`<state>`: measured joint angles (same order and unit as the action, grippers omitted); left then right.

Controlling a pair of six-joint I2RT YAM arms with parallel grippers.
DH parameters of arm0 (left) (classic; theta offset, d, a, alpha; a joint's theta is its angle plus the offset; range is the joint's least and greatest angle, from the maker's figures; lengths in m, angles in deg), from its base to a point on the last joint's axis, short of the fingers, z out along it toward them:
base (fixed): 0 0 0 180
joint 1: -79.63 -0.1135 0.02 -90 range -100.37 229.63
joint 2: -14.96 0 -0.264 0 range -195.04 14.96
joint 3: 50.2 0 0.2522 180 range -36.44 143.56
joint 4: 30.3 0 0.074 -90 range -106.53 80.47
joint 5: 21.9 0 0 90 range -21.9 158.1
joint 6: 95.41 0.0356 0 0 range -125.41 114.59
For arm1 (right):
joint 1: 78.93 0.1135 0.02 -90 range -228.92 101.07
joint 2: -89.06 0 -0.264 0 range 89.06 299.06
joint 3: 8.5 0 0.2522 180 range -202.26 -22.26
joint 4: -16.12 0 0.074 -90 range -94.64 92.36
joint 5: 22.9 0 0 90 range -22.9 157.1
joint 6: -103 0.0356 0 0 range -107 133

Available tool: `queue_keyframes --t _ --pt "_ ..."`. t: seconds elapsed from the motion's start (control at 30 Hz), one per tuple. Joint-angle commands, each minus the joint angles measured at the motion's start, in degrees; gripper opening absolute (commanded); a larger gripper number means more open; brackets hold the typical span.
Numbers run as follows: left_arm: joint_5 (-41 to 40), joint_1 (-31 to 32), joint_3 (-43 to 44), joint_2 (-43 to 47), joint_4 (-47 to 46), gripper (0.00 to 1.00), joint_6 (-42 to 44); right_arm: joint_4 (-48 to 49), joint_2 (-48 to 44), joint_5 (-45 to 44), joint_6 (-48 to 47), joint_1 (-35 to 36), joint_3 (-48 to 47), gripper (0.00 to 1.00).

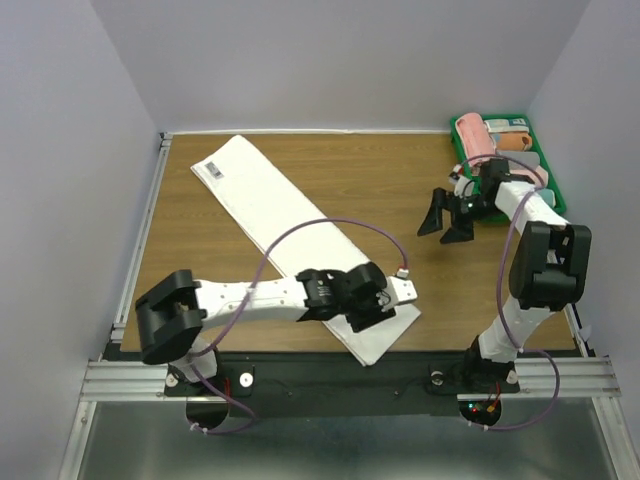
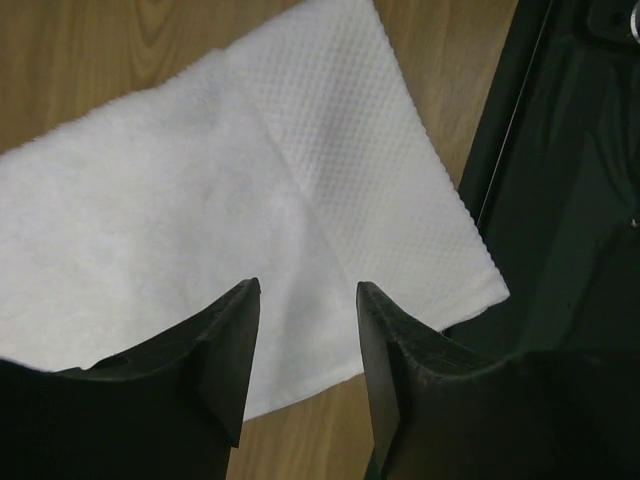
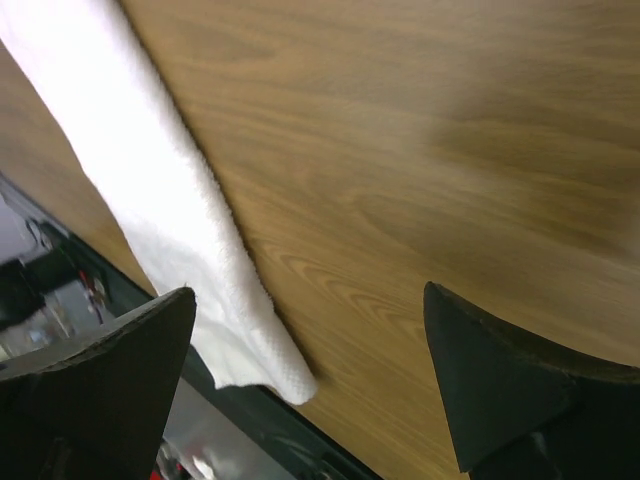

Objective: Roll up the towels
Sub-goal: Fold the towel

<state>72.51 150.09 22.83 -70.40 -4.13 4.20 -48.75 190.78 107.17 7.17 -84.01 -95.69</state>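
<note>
A long white towel (image 1: 275, 225) lies flat and slantwise across the wooden table, its small grey label (image 1: 214, 170) at the far left end. My left gripper (image 1: 368, 312) hovers over its near right end with the jaws apart. In the left wrist view the white towel (image 2: 200, 200) lies beneath the left gripper (image 2: 308, 286), nothing pinched between the fingers. My right gripper (image 1: 445, 222) stands wide open over bare wood, right of the towel. In the right wrist view the right gripper (image 3: 310, 290) is empty, and the towel's (image 3: 160, 190) near corner lies to its left.
A green basket (image 1: 510, 119) at the back right corner holds rolled towels, one of them pink (image 1: 472, 138). The black front rail (image 2: 560, 200) runs just past the white towel's near corner. Grey walls close in the table on three sides.
</note>
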Motion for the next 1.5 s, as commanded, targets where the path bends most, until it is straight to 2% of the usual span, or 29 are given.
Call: queue_keyframes --t 0.0,0.07,0.2,0.33,0.6,0.83,0.93,0.97,1.17,1.33,1.47 --pt "-9.75 5.37 4.36 -5.85 -2.21 0.54 -11.87 -1.88 0.14 1.31 4.06 -7.98 -4.00 1.00" --pt "-10.99 7.40 7.07 -10.07 -1.60 0.54 -13.64 -3.11 0.94 5.08 3.89 -10.73 -5.31 1.00" --pt "-16.78 11.98 10.43 -14.47 -1.77 0.54 -14.44 -4.08 0.68 5.01 1.70 -12.93 -5.24 1.00" --pt "-17.41 12.34 15.00 -20.26 0.16 0.54 -16.11 -4.35 0.24 5.01 0.73 -13.02 -4.09 1.00" --pt "-17.94 12.34 18.16 -25.81 0.95 0.54 -17.51 -4.52 -0.29 4.66 -0.94 -13.02 -2.42 1.00" --pt "-17.33 12.16 16.94 -28.19 0.96 0.52 -17.95 -4.52 0.07 4.49 -1.56 -13.02 -2.68 1.00" --pt "-15.75 11.37 15.80 -29.07 0.96 0.41 -18.22 -4.61 0.42 4.40 -1.82 -13.11 -2.69 1.00" --pt "-15.31 10.67 15.45 -29.51 0.78 0.33 -17.61 -4.52 0.59 4.48 -1.82 -13.20 -2.68 1.00" --pt "-8.90 5.14 16.23 -32.67 2.53 0.00 -16.99 -4.52 0.86 4.49 -2.17 -13.73 -2.51 1.00" --pt "-4.68 3.72 17.47 -30.40 3.16 0.00 -14.53 -4.52 1.03 4.48 -2.87 -13.99 -2.42 1.00" --pt "3.14 6.35 14.40 -18.74 -1.32 0.00 -12.42 -4.61 1.56 4.66 -3.31 -14.08 -2.51 1.00"
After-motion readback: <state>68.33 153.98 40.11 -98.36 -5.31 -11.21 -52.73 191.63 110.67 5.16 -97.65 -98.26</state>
